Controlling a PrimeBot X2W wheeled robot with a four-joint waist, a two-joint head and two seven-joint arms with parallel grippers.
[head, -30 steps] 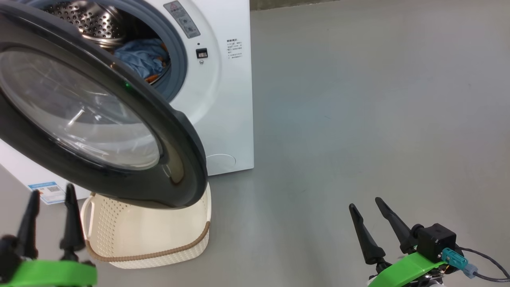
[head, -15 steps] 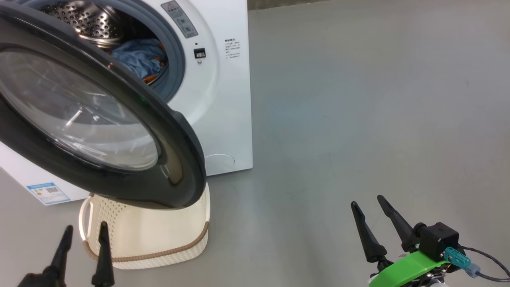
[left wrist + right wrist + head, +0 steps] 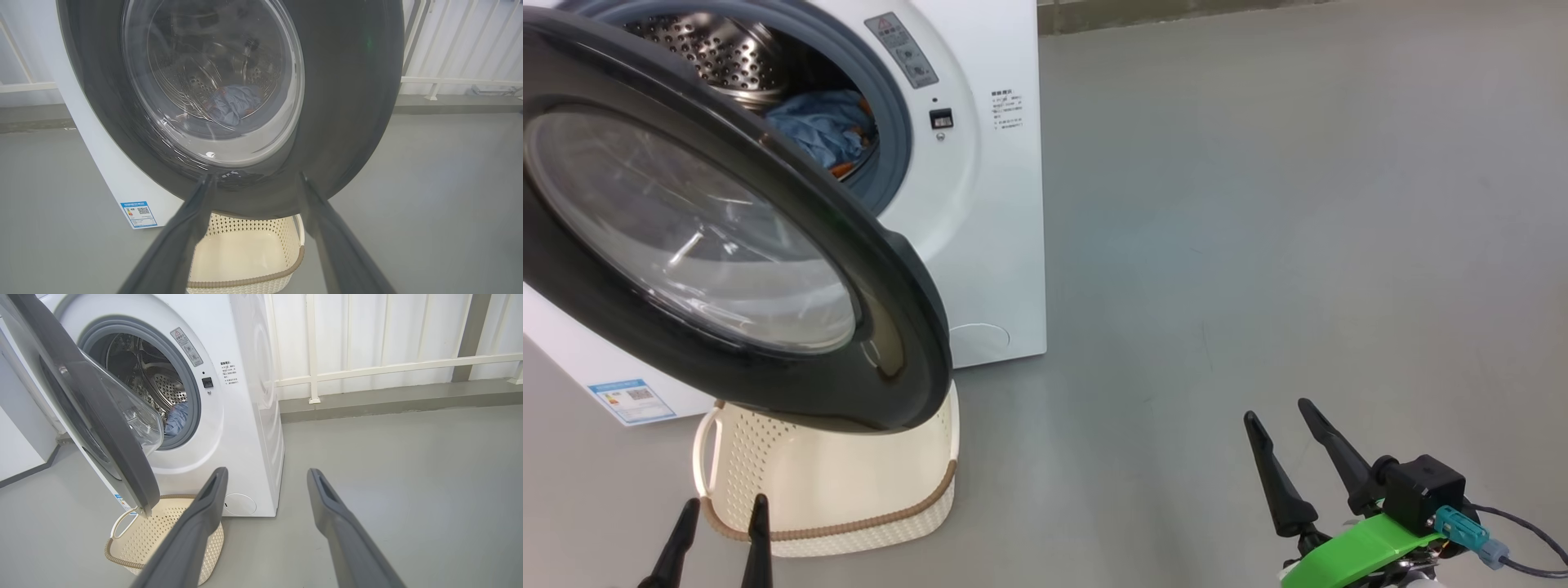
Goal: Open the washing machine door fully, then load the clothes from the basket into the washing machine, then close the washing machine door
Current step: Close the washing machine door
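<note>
The washing machine door (image 3: 711, 237) stands swung out from the white washing machine (image 3: 996, 212), above the cream basket (image 3: 849, 498) on the grey floor (image 3: 1258, 204). Blue clothes (image 3: 821, 131) lie in the steel drum (image 3: 711, 53). The left gripper (image 3: 727, 500) hovers just before the basket, the right gripper (image 3: 1276, 410) well apart to the side; both jaws are spread, gripping nothing

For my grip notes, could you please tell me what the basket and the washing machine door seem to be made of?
The basket: matte cream plastic, judging by moulded perforated walls; brown woven-look rim. The washing machine door: glossy black rim, probably plastic, showing reflections; clear bowl, likely glass.
</note>
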